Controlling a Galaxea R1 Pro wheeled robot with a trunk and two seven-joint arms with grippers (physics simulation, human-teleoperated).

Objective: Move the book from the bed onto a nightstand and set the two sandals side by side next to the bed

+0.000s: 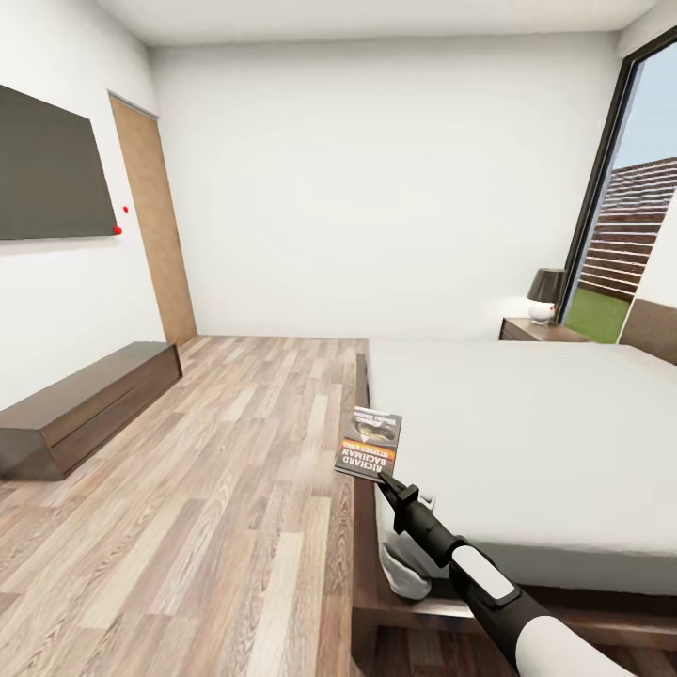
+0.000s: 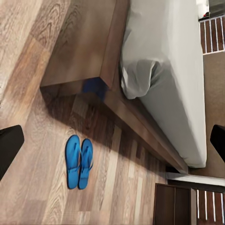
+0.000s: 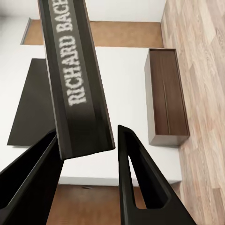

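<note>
One book (image 3: 77, 75) clamped between right jaws — held above bed (image 1: 527, 432) corner, left jaws spread — sandals (image 2: 78, 161) below.

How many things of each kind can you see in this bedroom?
Book: 1
Blue sandals: 2
Bed: 1
Nightstand: 2
Lamp: 1
Wall screen: 1
Low cabinet: 1
Total: 9
</note>
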